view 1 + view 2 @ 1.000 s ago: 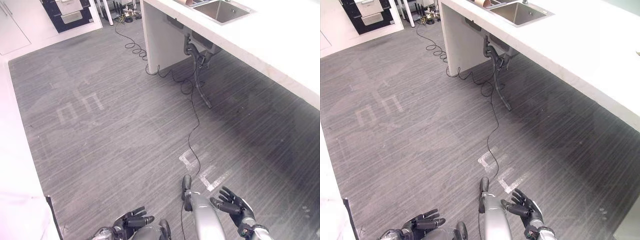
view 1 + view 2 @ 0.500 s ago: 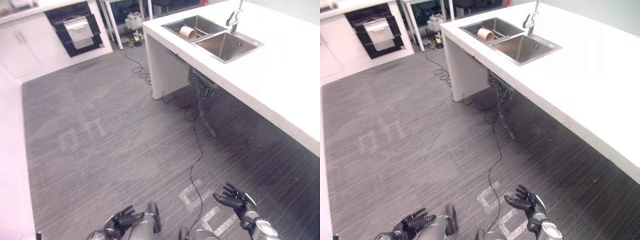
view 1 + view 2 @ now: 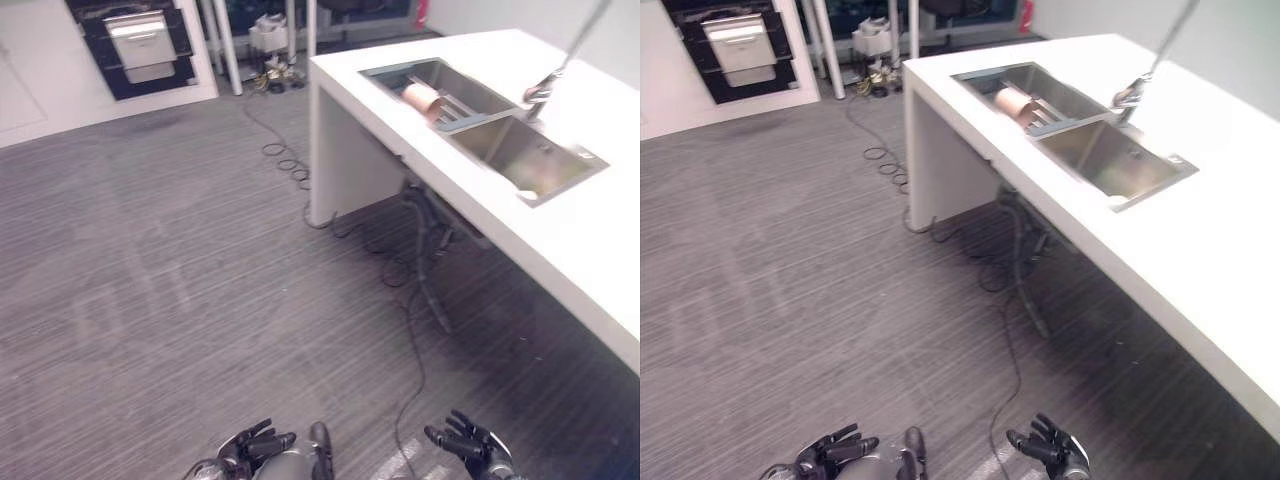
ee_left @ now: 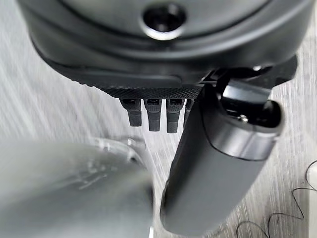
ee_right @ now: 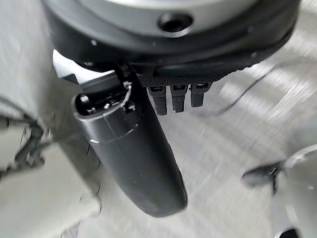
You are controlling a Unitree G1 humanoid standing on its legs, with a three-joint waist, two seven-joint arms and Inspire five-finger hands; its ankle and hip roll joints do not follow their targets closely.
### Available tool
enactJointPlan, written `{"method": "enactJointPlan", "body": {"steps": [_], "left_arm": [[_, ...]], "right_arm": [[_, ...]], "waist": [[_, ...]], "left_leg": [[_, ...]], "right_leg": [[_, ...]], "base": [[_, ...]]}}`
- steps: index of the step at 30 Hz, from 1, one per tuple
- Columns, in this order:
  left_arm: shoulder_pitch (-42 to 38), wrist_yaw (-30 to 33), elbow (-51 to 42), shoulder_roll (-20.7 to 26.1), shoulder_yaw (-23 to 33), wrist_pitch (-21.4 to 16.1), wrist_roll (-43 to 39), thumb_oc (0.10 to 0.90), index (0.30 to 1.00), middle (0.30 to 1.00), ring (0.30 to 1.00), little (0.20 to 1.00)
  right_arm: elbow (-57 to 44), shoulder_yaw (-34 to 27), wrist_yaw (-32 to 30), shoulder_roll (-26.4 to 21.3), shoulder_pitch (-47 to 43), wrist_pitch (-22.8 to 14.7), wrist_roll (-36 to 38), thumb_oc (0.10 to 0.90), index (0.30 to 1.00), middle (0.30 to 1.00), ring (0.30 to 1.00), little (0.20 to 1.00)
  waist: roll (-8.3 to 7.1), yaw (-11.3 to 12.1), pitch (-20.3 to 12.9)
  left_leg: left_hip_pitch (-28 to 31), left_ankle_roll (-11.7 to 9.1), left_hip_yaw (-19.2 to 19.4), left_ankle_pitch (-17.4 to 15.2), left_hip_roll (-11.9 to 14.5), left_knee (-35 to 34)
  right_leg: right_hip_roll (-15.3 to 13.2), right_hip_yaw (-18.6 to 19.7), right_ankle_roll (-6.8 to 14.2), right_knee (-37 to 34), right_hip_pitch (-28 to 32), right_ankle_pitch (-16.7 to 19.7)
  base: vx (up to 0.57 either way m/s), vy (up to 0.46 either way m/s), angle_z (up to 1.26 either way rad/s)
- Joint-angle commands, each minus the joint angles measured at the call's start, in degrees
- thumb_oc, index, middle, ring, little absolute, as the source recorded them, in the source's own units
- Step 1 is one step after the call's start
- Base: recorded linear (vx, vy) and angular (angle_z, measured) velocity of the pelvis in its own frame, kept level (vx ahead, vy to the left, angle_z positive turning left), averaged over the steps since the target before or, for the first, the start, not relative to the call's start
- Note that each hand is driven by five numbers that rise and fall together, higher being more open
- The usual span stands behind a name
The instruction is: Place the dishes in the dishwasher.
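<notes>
A brown cup (image 3: pixel 425 98) lies on its side in the far basin of a steel double sink (image 3: pixel 1110 160) set in a white counter (image 3: pixel 600 270). A plate-like pale item (image 3: pixel 527 194) sits in the near basin. Both hands hang low over the grey floor, far from the sink. My left hand (image 3: pixel 255 447) is open and holds nothing; its straight fingers (image 4: pixel 148 114) show in the left wrist view. Off to its right, the right hand (image 3: pixel 465 445) spreads its fingers (image 5: pixel 178 96), also bare of any dish.
A black appliance with a pale front panel (image 3: pixel 140 40) stands at the far wall. A tall faucet (image 3: pixel 545 85) rises behind the sink. Drain pipes (image 3: pixel 430 250) and table legs (image 3: pixel 225 50) stand beyond the open grey floor (image 3: pixel 180 260).
The camera has swung up and to the right, so the sink and counter fill more of the picture. Both hands stay low with fingers open.
</notes>
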Motion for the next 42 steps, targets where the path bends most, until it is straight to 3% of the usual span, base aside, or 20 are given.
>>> {"method": "enactJointPlan", "body": {"steps": [1, 5, 7, 9, 10, 12, 14, 17, 19, 21, 22, 25, 26, 27, 28, 30, 33, 35, 37, 42], "left_arm": [[3.8, -1.3, -3.1, 0.6, -1.1, -0.4, -1.1, 0.8, 0.9, 0.9, 0.9, 0.9], [2.7, -3.3, -3.7, 0.9, -2.9, 1.2, 1.9, 0.8, 0.9, 0.9, 0.9, 0.9], [2.9, -3.1, -2.9, 0.6, -3.6, 2.0, 0.8, 0.8, 0.9, 0.9, 0.9, 0.9], [2.8, -3.5, -2.7, 0.0, -4.0, -0.8, 3.1, 0.8, 0.9, 0.9, 0.9, 0.9], [2.9, -3.5, -2.7, -0.2, -4.4, -1.7, 3.6, 0.8, 0.9, 0.9, 0.9, 0.9], [2.8, -3.7, -3.4, -0.4, -5.2, -4.0, 5.0, 0.8, 0.9, 0.9, 0.9, 0.9], [1.7, -3.7, -4.8, -0.7, -7.4, -7.3, 10.2, 0.8, 0.9, 0.9, 0.9, 0.9], [0.8, -2.6, -5.6, -1.4, -9.3, -9.2, 13.5, 0.8, 0.9, 0.9, 0.9, 0.9], [-0.1, -2.2, -6.7, -1.4, -10.5, -9.0, 16.0, 0.8, 0.9, 0.9, 0.9, 0.9], [-1.3, -2.1, -7.5, -1.2, -11.5, -9.0, 17.7, 0.8, 0.9, 0.9, 0.9, 0.9], [-1.9, -1.3, -8.3, -1.2, -12.9, -9.1, 17.7, 0.8, 0.9, 0.9, 0.9, 0.9], [-1.9, -0.1, -8.7, -1.3, -13.8, -8.8, 16.3, 0.8, 0.9, 0.9, 0.9, 0.9], [-0.9, 0.6, -9.1, -1.7, -13.6, -8.9, 16.0, 0.8, 0.9, 0.9, 0.9, 0.9], [-0.5, 0.4, -9.3, -1.8, -13.3, -9.4, 17.8, 0.8, 0.9, 0.9, 0.9, 0.9], [-0.7, -0.4, -9.6, -1.1, -13.8, -10.0, 18.4, 0.8, 0.9, 0.9, 0.9, 0.9], [-0.7, 0.7, -10.0, -1.4, -13.3, -8.5, 14.8, 0.8, 0.9, 0.9, 0.9, 0.9], [-1.0, 1.1, -9.9, -0.9, -13.0, -8.2, 14.3, 0.8, 0.9, 0.9, 0.9, 0.9], [-1.3, 1.8, -9.6, 0.1, -13.5, -7.4, 13.1, 0.8, 0.9, 0.9, 0.9, 0.9], [-1.8, 2.3, -8.9, 0.7, -13.8, -6.9, 12.0, 0.8, 0.9, 0.9, 0.9, 0.9], [-3.0, 2.2, -7.3, 1.1, -13.7, -7.0, 10.1, 0.8, 0.9, 0.9, 0.9, 0.9]], "right_arm": [[-2.0, -1.8, -0.1, -3.1, -1.7, -4.4, -0.4, 0.8, 0.9, 0.9, 0.9, 0.9], [-0.4, -3.5, 1.6, -3.8, -0.3, -4.6, 1.2, 0.8, 0.9, 0.9, 0.9, 0.9], [0.9, -4.0, 3.3, -3.9, -0.1, -5.9, 0.2, 0.8, 0.9, 0.9, 0.9, 0.9], [0.8, -4.0, 2.5, -3.8, -0.1, -5.8, 0.8, 0.8, 0.9, 0.9, 0.9, 0.9], [0.9, -4.0, 1.9, -3.6, 0.0, -5.4, 1.6, 0.8, 0.9, 0.9, 0.9, 0.9], [1.5, -4.1, 1.5, -3.8, -0.2, -4.7, 3.4, 0.8, 0.9, 0.9, 0.9, 0.9], [3.1, -3.8, 1.6, -3.8, -0.9, -4.9, 2.8, 0.8, 0.9, 0.9, 0.9, 0.9], [3.4, -3.0, 1.4, -4.2, -1.2, -5.2, 2.2, 0.8, 0.9, 0.9, 0.9, 0.9], [3.2, -2.6, 1.7, -4.7, -1.4, -4.8, 2.9, 0.8, 0.9, 0.9, 0.9, 0.9], [3.4, -2.2, 2.4, -5.1, -1.9, -4.7, 3.1, 0.8, 0.9, 0.9, 0.9, 0.9], [3.1, -1.4, 2.4, -5.4, -2.5, -4.1, 2.7, 0.8, 0.9, 0.9, 0.9, 0.9], [2.8, 0.4, 2.0, -5.0, -3.7, -2.7, 2.5, 0.8, 0.9, 0.9, 0.9, 0.9], [3.4, 0.9, 3.3, -4.6, -4.1, -1.0, 7.3, 0.8, 0.9, 0.9, 0.9, 0.9], [3.8, 0.7, 3.5, -4.5, -4.2, -0.2, 9.1, 0.8, 0.9, 0.9, 0.9, 0.9], [4.8, 0.2, 2.6, -4.2, -4.4, -0.4, 11.3, 0.8, 0.9, 0.9, 0.9, 0.9], [5.5, -0.6, 1.5, -3.9, -4.6, -0.1, 9.3, 0.8, 0.9, 0.9, 0.9, 0.9], [6.2, -1.9, 1.5, -3.7, -4.1, -0.4, 8.3, 0.8, 0.9, 0.9, 0.9, 0.9], [6.4, -3.0, 1.7, -3.4, -3.0, -0.5, 5.7, 0.8, 0.9, 0.9, 0.9, 0.9], [7.3, -3.8, 2.6, -3.1, -2.8, -0.4, 7.2, 0.8, 0.9, 0.9, 0.9, 0.9], [9.1, -5.7, 3.3, -2.7, -2.3, -0.4, 7.6, 0.8, 0.9, 0.9, 0.9, 0.9]], "waist": [[1.05, -2.8, 1.0], [-0.66, -5.1, 0.9], [-0.64, -4.6, 0.5], [-0.87, -5.1, -0.1], [-0.47, -5.2, -0.4], [-0.2, -5.4, -0.7], [-2.32, -5.3, -1.0], [-3.14, -4.3, -1.2], [-4.12, -3.4, -0.9], [-4.96, -2.8, -0.2], [-5.11, -2.3, 0.1], [-3.01, -0.6, 0.4], [-2.36, 1.6, 0.6], [-2.45, 2.3, 0.6], [-2.49, 2.0, 0.0], [-1.7, 1.4, -0.7], [-0.16, -0.1, -1.4], [1.14, -1.6, -1.6], [1.19, -2.2, -1.3], [1.42, -3.4, -0.3]], "left_leg": [[0.6, -5.1, -2.8, -8.2, 3.5, 1.7], [6.3, -6.2, -6.6, -14.2, 0.2, 1.7], [7.9, -7.1, -5.7, -15.7, 0.4, 1.7], [9.0, -6.9, -5.7, -16.0, -0.2, 1.7], [10.5, -7.0, -5.7, -17.3, 0.2, 1.7], [12.8, -8.0, -3.3, -17.3, 1.6, 1.7], [16.6, -10.4, 1.3, -8.4, 1.6, 1.7], [14.5, -12.8, 1.0, -2.1, 1.9, 9.3], [9.6, -12.7, 1.7, -1.2, 3.8, 14.6], [6.3, -11.1, 2.5, -2.8, 4.8, 12.7], [5.7, -10.0, 1.0, -4.1, 3.5, 5.9], [-1.7, -10.8, -7.2, -4.1, 2.5, 1.7], [-9.1, -12.0, -10.6, 0.2, 1.2, 1.7], [-11.0, -12.0, -9.4, 1.3, 0.7, 1.7], [-9.5, -11.3, -4.6, 0.7, 2.5, 1.7], [-8.0, -9.9, -5.5, -0.8, 2.3, 1.7], [-5.9, -8.8, -4.2, -3.2, 4.4, 1.7], [-2.9, -7.6, -1.9, -5.9, 6.5, 1.7], [-0.9, -7.2, 0.4, -7.7, 7.5, 1.7], [1.1, -8.2, 2.2, -9.1, 9.4, 1.7]], "right_leg": [[3.9, -2.8, 0.4, -13.2, -7.7, 9.1], [2.4, -9.0, 2.0, -34.5, -13.2, 13.0], [0.3, -14.4, 1.4, -37.0, -13.7, 13.6], [0.0, -14.5, 0.1, -37.4, -13.4, 14.4], [0.9, -13.0, 0.6, -36.3, -13.1, 12.7], [1.4, -13.4, -1.2, -36.1, -11.1, 9.2], [2.1, -12.4, -4.4, -40.6, -5.8, 5.0], [2.6, -10.7, -6.1, -40.6, -3.1, 2.2], [2.5, -9.4, -6.7, -40.6, -1.3, 0.9], [2.6, -6.7, -6.5, -40.6, 0.6, -0.1], [3.2, -2.7, -5.6, -40.6, 1.8, -0.7], [7.2, 3.3, -4.6, -40.6, 3.2, -2.0], [9.3, 7.9, -4.8, -40.6, 5.5, -3.6], [9.6, 9.3, -4.9, -40.6, 6.7, -4.3], [9.2, 8.3, -4.7, -40.6, 7.1, -5.4], [8.8, 8.4, -3.9, -40.6, 8.1, -5.0], [8.2, 5.1, -2.7, -40.6, 8.7, 0.3], [6.4, -0.3, -1.0, -27.7, 1.8, 3.0], [4.2, -3.6, -0.4, -22.2, -2.0, 1.9], [0.0, -5.4, 0.3, -30.5, -2.4, 3.2]], "base": [[0.28, -0.074, 0.58], [0.42, -0.096, 0.96], [0.43, -0.071, 0.01], [0.31, -0.047, -0.19], [0.29, -0.021, -0.04], [0.32, -0.058, 0.03], [0.34, -0.147, -0.11], [0.32, -0.141, -0.42], [0.25, -0.101, -0.44], [0.31, 0.047, -0.63], [0.34, 0.168, -0.83], [0.39, 0.162, -1.06], [0.54, 0.165, -1.56], [0.42, 0.159, -1.57], [0.19, 0.121, -1.41], [0.28, 0.214, -2.05], [0.26, 0.146, -1.53], [0.15, 0.12, -0.55], [0.07, 0.055, -1.15], [0.08, -0.071, -0.87]]}}
